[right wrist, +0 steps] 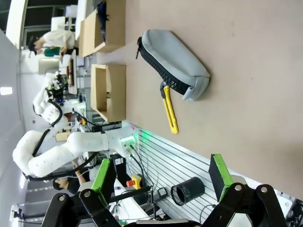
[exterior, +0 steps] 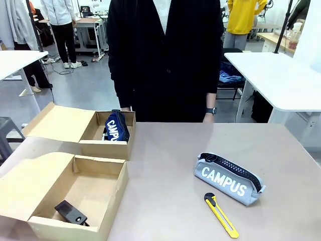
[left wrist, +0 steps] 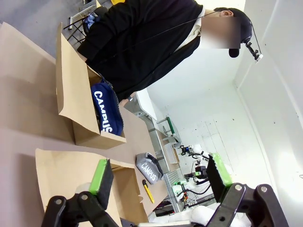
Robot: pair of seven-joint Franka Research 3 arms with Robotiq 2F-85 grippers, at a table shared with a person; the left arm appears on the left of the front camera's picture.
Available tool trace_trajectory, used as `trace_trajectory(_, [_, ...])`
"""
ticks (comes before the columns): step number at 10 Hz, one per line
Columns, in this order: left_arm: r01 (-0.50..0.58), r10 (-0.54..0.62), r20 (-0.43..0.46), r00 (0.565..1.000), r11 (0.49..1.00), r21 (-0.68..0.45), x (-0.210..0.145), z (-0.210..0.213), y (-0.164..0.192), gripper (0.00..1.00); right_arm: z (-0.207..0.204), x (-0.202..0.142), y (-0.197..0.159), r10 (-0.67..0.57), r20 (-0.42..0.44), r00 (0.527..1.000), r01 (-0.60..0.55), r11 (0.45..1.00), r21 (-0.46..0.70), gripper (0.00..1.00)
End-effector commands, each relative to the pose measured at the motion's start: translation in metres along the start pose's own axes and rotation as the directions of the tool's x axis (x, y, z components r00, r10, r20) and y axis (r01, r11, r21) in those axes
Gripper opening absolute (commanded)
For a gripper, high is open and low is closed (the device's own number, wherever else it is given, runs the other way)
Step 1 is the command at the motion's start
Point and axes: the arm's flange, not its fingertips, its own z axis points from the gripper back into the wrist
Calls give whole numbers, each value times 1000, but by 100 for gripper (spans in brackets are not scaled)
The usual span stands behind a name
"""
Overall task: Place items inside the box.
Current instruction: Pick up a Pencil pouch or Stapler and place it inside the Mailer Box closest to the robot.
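Green-tipped left end effector (left wrist: 159, 174) and right end effector (right wrist: 161, 174) — both spread wide, empty.

Near box (exterior: 116, 196) wall is covering one end of the black stapler (exterior: 70, 212), and its flap is running off frame at 8 o'clock. Navy pouch (exterior: 117, 126) is sitting half buried in the far box (exterior: 103, 148). The person (exterior: 163, 60) is getting cropped at 12 o'clock, hands mostly dipping behind the table (exterior: 165, 165). From my left wrist the utility knife (left wrist: 147, 190) is looking tiny.
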Motion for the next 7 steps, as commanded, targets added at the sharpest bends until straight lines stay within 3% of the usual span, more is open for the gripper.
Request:
trace_trajectory(1, [18,-18,16,1000,1000,-18,0,-2,-1,100,2,0,4,-24,12,1000,23,1000,18,100])
trace_trajectory(7, [18,-18,16,1000,1000,-18,0,-2,-1,100,2,0,4,-24,12,1000,23,1000,18,100])
